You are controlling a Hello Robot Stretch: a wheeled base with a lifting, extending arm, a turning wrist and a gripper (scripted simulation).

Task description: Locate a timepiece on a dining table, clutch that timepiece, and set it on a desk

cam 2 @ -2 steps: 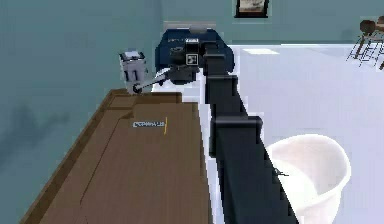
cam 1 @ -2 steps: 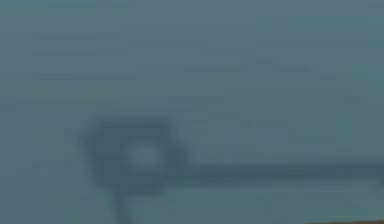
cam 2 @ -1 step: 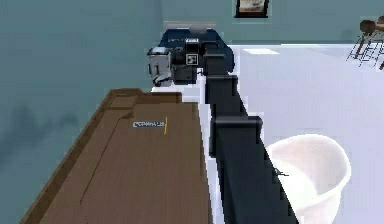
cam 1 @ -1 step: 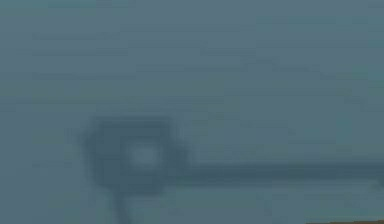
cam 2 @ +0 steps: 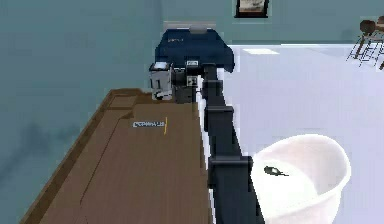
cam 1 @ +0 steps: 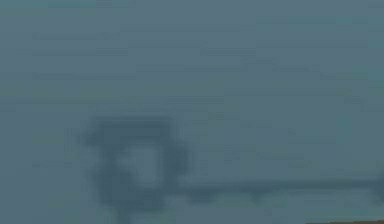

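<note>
Two risks: the arm lies along the worktop edge out to its far end. A crooked lift there could knock the pale boxy blob off the worktop. A base turn with the arm stretched out could sweep it into the chair just beyond the worktop.
Jaws: at the worktop's far end, beside that blob. I cannot tell whether they are released or clenched, nor whether they hold anything.
Timepiece: not surely picked out. The blob at the worktop's far end is my likeliest candidate, though it may be the arm's own white markers.
Hard to make out: a flat small item mid-worktop, and a dark speck inside the white tub beside the worktop's near end.
Cut off: the worktop's near end and the arm's root.
</note>
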